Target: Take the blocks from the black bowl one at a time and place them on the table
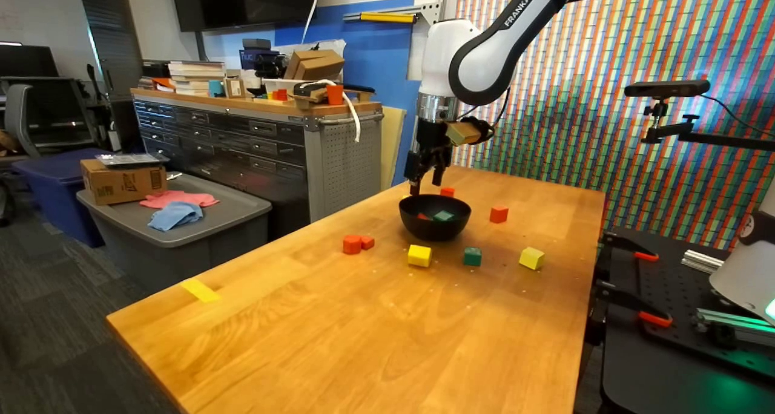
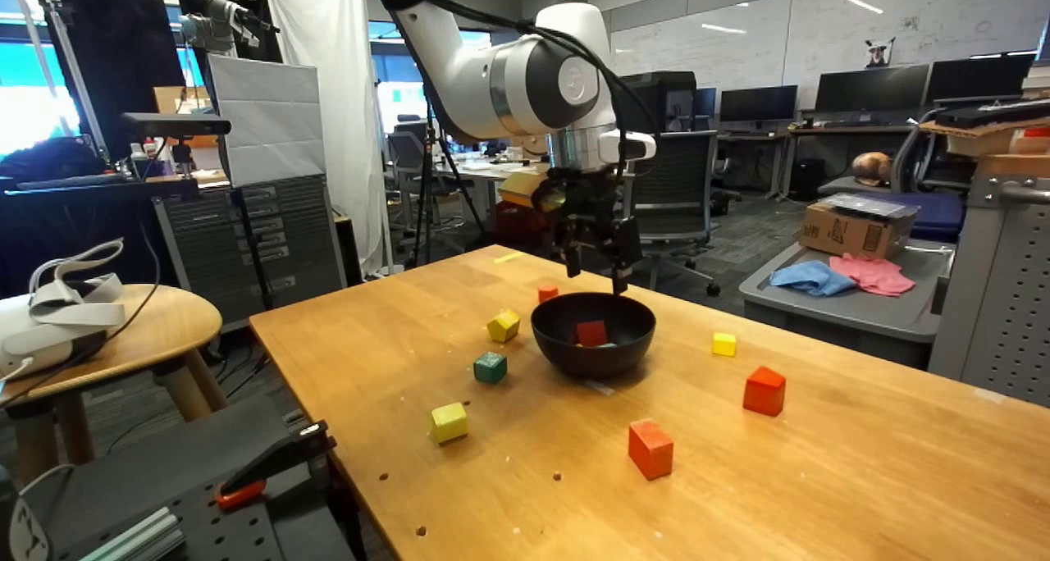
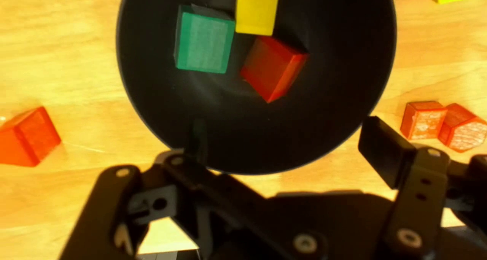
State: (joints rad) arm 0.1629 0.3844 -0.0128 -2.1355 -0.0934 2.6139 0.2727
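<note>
The black bowl (image 1: pixel 435 227) stands upright on the wooden table (image 1: pixel 339 335); it also shows in an exterior view (image 2: pixel 584 360). In the wrist view it holds a green block (image 3: pixel 205 41), a yellow block (image 3: pixel 257 9), cut by the frame's top edge, and a red block (image 3: pixel 272 68). Several other blocks lie around the bowl, among them a yellow block (image 1: pixel 419 255), a green block (image 1: pixel 472 256) and a red block (image 2: pixel 650 449). My gripper (image 3: pixel 291 145) is open, with nothing between its fingers. It hangs just above the bowl's rim, on the side away from the bowl's blocks.
A flat yellow tape strip (image 1: pixel 200 290) is stuck near the table's edge. A grey workbench with drawers (image 1: pixel 242 144) and a grey bin (image 1: pixel 242 211) stand beside the table. A black platform with clamps (image 1: pixel 636 341) adjoins the opposite edge.
</note>
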